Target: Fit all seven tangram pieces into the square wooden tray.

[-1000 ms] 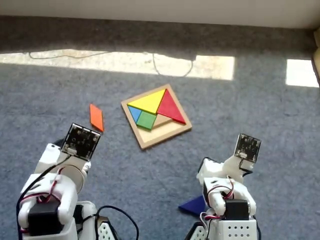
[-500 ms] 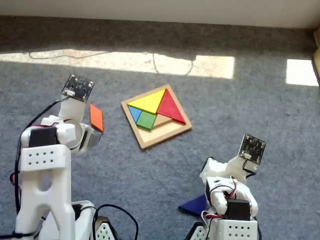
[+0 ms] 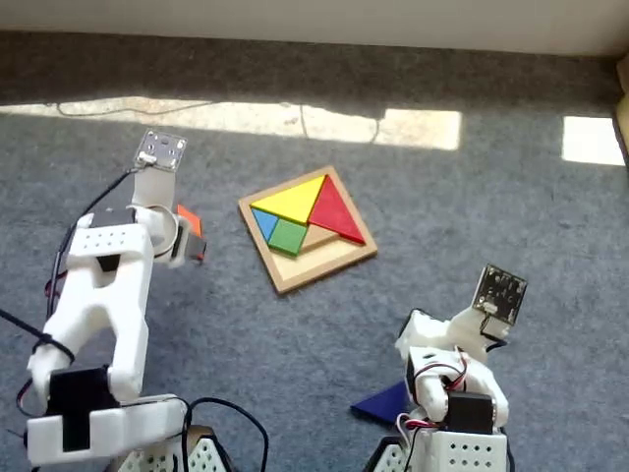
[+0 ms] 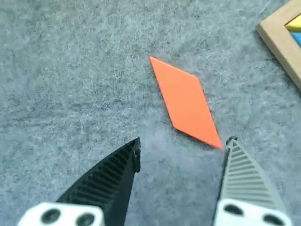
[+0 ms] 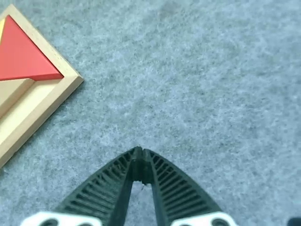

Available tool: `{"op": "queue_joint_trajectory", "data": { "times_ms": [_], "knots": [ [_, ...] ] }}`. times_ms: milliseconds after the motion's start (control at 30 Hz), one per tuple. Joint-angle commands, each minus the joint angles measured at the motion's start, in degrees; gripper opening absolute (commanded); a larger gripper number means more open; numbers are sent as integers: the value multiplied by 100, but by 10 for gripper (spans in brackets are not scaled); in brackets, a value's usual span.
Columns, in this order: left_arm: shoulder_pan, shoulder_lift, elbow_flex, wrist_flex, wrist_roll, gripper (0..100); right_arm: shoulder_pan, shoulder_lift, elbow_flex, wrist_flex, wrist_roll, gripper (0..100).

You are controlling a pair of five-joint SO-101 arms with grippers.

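Left fingers point(image 4: 123, 165) apart | right fingers point(image 5: 117, 188) together | grey carpet point(image 3: 491, 216) | sunlit strip point(image 3: 246, 123)

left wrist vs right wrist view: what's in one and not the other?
Left wrist: the orange parallelogram lies flat on the grey carpet, just ahead of the open left gripper.
Right wrist: the red triangle sits in the wooden tray with bare tray floor beside it, and the right gripper is shut over the carpet.
Both: a corner of the tray, plus carpet.

high view overhead; both wrist views close, downward, sharing the tray point(image 3: 324, 269)
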Motion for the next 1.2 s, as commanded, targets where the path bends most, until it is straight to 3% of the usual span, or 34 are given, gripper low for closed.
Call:
{"op": "queue_joint_trajectory", "data": {
  "times_ms": [0, 567, 900, 1167],
  "knots": [
    [-40, 514, -690, -88, 44, 277, 48, -57, 778, 31, 70, 10],
    [215, 1956, -1754, -26, 18, 274, 48, -57, 778, 31, 70, 10],
    [224, 3002, -3257, 1468, 0, 139, 48, -57, 778, 31, 70, 10],
    [224, 2730, -3389, 1829, 0, 61, 48, -57, 778, 31, 70, 10]
  ]
}}
